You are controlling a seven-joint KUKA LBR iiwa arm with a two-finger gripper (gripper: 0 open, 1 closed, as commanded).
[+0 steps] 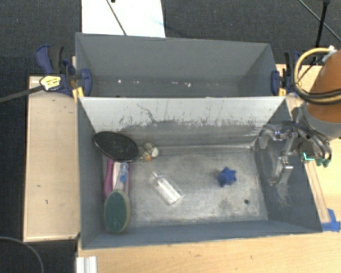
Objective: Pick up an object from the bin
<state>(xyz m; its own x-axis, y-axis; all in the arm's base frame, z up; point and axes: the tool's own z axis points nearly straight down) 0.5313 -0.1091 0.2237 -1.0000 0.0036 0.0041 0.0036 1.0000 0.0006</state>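
Observation:
My gripper (282, 165) hangs over the bin's right sloping wall, with nothing seen in it. The nearest loose thing is a small blue star-shaped piece (227, 176) on the bin floor, well to the gripper's left. Further left, a small clear plastic bottle (166, 189) lies on its side near the middle of the floor.
Along the left wall lie a black oval brush head (116, 145), a pink and white pack (117, 175) and a green oval pad (117, 211). A small yellowish bit (149, 151) sits by the brush. The arm with its orange cover and cables enters from the right.

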